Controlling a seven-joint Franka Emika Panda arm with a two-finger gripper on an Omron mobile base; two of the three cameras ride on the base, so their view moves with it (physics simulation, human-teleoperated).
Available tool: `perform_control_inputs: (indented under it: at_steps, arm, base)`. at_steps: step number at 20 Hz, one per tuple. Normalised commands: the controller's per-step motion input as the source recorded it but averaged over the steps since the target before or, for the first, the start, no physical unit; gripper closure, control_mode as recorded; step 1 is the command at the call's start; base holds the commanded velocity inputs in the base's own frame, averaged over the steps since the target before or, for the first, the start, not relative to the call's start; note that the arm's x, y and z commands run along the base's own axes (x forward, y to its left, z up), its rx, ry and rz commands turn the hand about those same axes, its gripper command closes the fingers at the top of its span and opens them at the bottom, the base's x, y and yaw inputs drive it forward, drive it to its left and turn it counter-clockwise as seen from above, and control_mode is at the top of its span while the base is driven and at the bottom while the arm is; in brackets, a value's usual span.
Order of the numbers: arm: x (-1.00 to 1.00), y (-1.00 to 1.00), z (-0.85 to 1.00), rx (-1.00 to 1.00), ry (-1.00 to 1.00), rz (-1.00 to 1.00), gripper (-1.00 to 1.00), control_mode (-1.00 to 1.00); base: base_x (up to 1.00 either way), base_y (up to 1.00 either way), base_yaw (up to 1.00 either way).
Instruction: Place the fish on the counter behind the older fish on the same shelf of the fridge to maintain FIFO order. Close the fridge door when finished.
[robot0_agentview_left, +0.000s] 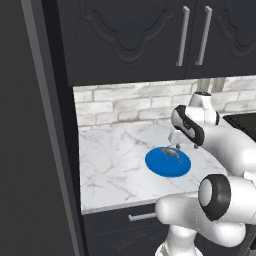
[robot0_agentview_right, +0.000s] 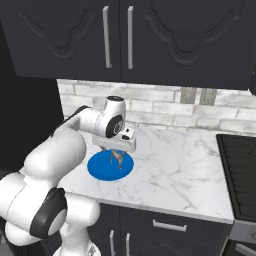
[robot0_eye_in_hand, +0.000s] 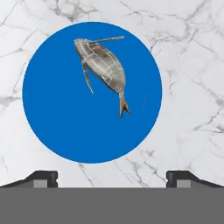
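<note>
A home kitchen: marble bench (robot0_agentview_right: 175, 165), pale brick backsplash (robot0_agentview_right: 165, 107), dark ornate cabinets (robot0_agentview_right: 165, 40) with silver handles, stove (robot0_agentview_right: 240, 170) beside it.

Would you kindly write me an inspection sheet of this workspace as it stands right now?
Surface: white marble counter with grey veins, above dark cabinets.
Job's things: grey fish lies on a round blue plate, off-centre toward one edge; nothing grips it.
Clutter: nothing seen.
Grippers: gripper is open, hanging above the plate, fingertips spread wide and clear of the fish.
Cables: nothing seen.
Surroundings: pale brick wall behind the counter, dark upper cabinets with silver bar handles, a dark stove at the counter's right end, a tall grey panel on the left.
</note>
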Motion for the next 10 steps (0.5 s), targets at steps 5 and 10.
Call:
perform_control_inputs:
  at_steps: [5,10]
  arm:
    - [0.40,0.00,-0.29,-0.04,0.20,0.02,-1.00,-1.00]
    - [0.21,0.00,-0.28,-0.06,0.16,0.02,-1.00,-1.00]
  base:
    - [0.00,0.00,0.00]
    - [0.00,0.00,0.00]
